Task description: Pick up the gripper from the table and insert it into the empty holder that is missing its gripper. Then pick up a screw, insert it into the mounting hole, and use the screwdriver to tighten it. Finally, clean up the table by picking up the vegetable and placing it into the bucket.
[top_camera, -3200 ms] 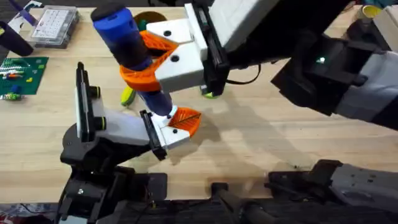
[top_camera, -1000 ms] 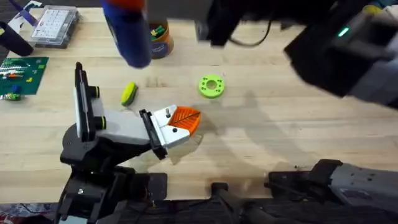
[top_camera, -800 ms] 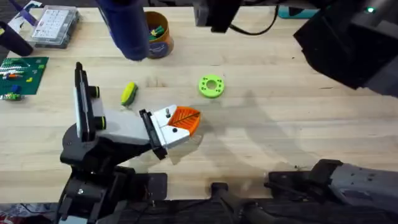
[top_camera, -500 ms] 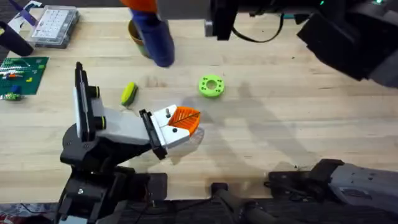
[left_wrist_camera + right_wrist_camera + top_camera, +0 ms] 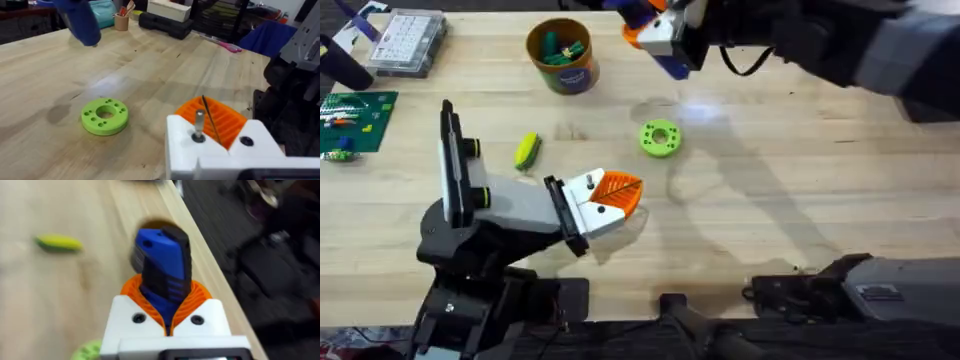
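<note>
My right gripper point(image 5: 658, 30) hovers near the table's far edge, right of the bucket point(image 5: 561, 56), and is shut on the blue screwdriver point(image 5: 672, 67). The right wrist view shows the screwdriver point(image 5: 162, 270) clamped between orange pads. My left gripper point(image 5: 612, 194), white with orange pads, rests low over the table's middle, shut with nothing in it. A small screw point(image 5: 199, 122) stands upright in a hole in its white block. The yellow-green vegetable point(image 5: 527, 150) lies on the wood just beyond the left arm, and is also seen in the vegetable point(image 5: 59, 242) right wrist view. The orange-yellow bucket holds green pieces.
A bright green ring point(image 5: 660, 138) with a hole lies between the two grippers; the ring point(image 5: 105, 116) is close ahead of the left fingers. A clear compartment box point(image 5: 408, 40) and a green board point(image 5: 355, 118) sit at the far left.
My right arm has carried the screwdriver from just above the left gripper down and away to the far edge, beside the bucket. The left arm and the screw have stayed put.
</note>
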Action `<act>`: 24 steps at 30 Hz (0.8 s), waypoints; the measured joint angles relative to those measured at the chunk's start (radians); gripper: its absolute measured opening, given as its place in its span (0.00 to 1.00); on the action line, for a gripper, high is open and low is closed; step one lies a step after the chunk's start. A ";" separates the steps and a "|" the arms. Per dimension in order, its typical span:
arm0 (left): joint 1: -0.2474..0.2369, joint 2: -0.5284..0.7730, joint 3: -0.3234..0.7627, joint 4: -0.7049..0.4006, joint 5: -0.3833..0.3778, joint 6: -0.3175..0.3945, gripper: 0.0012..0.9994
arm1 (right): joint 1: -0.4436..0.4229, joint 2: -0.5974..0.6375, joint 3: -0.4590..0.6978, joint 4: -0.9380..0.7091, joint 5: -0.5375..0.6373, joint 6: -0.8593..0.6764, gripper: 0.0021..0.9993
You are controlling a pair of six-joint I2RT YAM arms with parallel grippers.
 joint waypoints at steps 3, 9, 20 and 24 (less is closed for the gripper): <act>0.000 0.000 0.000 0.000 0.000 0.000 0.01 | -0.027 0.058 0.000 0.006 0.075 -0.093 0.02; 0.000 0.000 0.000 0.000 0.000 0.000 0.01 | -0.079 0.204 0.000 0.055 0.212 -0.318 0.02; 0.000 0.000 0.000 0.000 0.000 0.000 0.01 | -0.171 0.534 0.003 0.323 0.331 -0.704 0.02; 0.000 0.000 0.000 0.000 0.000 0.000 0.01 | -0.188 0.589 0.023 0.397 0.347 -0.814 0.02</act>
